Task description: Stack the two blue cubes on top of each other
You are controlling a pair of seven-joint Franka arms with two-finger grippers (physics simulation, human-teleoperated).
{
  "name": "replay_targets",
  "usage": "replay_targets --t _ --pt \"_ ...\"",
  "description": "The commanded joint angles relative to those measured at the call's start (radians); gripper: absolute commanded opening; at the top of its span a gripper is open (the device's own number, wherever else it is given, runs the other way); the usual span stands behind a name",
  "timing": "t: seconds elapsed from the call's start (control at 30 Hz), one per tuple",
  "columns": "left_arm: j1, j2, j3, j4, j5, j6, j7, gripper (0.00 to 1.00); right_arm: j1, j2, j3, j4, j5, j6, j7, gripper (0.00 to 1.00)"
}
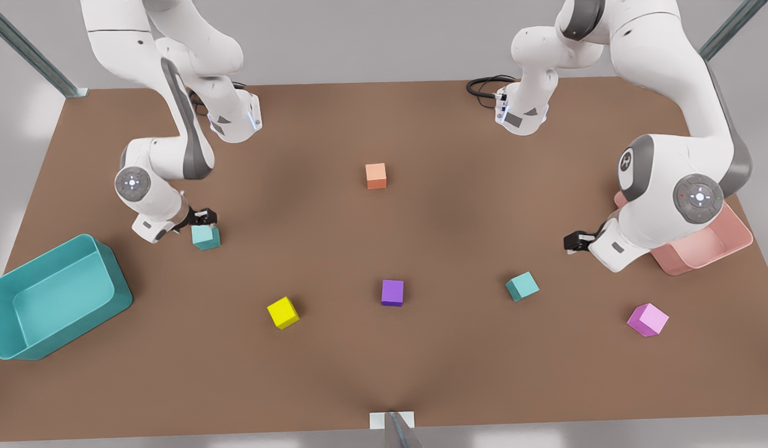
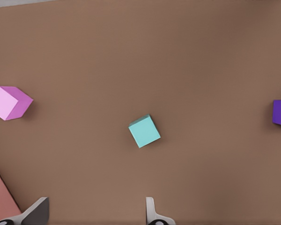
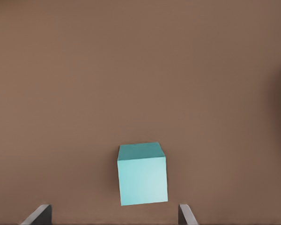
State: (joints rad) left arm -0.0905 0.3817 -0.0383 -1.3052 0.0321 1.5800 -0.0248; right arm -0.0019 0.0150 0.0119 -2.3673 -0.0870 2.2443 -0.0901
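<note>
One blue cube (image 1: 206, 236) lies at the front view's left, and my right gripper (image 1: 205, 218) hovers right over it. In the right wrist view that cube (image 3: 142, 174) sits just ahead of the open right gripper (image 3: 113, 212), untouched by either finger. The other blue cube (image 1: 521, 286) rests on the table at the front view's right. My left gripper (image 1: 572, 241) hangs above and beside it, near the pink bin. The left wrist view looks down on this cube (image 2: 144, 131), well ahead of the open, empty left gripper (image 2: 93, 213).
A teal bin (image 1: 119, 283) stands at the front view's left edge and a pink bin (image 1: 720, 246) at its right. Also loose on the brown table are an orange cube (image 1: 376, 175), a yellow cube (image 1: 283, 312), a purple cube (image 1: 392, 292) and a pink cube (image 1: 647, 319).
</note>
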Motion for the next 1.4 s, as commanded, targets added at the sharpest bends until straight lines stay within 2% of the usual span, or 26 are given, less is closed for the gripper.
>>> replay_targets --t 0.0,0.03,0.07,0.13,0.2,0.6,0.93,1.37 --pt "-0.002 0.0 0.0 0.0 0.002 0.002 -0.004 1.0 -0.069 0.016 -0.001 -0.023 0.001 0.07 -0.077 1.0" --pt "-0.006 0.017 0.001 -0.002 0.008 0.006 -0.026 1.0 -0.07 0.022 -0.001 -0.03 0.001 0.083 -0.077 1.0" --pt "-0.029 0.039 -0.002 -0.002 -0.001 0.047 -0.376 1.0 -0.072 0.026 -0.001 -0.044 0.001 0.101 -0.076 1.0" --pt "-0.083 0.065 -0.003 -0.005 -0.023 0.046 -0.665 1.0 -0.073 0.048 -0.015 -0.044 0.001 0.126 -0.076 1.0" --pt "-0.046 0.06 -0.005 -0.049 -0.112 0.052 -0.672 1.0 -0.073 0.078 -0.015 -0.044 0.001 0.161 -0.076 1.0" --pt "-0.067 0.071 -0.003 -0.042 -0.1 0.051 -0.675 1.0 -0.061 0.129 -0.004 -0.049 0.004 0.173 -0.027 1.0" --pt "-0.068 0.074 -0.005 -0.039 -0.097 0.049 -0.67 1.0 -0.059 0.201 -0.003 -0.073 0.004 0.293 -0.028 1.0" --pt "-0.068 0.074 -0.005 -0.04 -0.097 0.048 -0.664 1.0 -0.056 0.203 -0.003 -0.11 0.003 0.32 -0.042 1.0"
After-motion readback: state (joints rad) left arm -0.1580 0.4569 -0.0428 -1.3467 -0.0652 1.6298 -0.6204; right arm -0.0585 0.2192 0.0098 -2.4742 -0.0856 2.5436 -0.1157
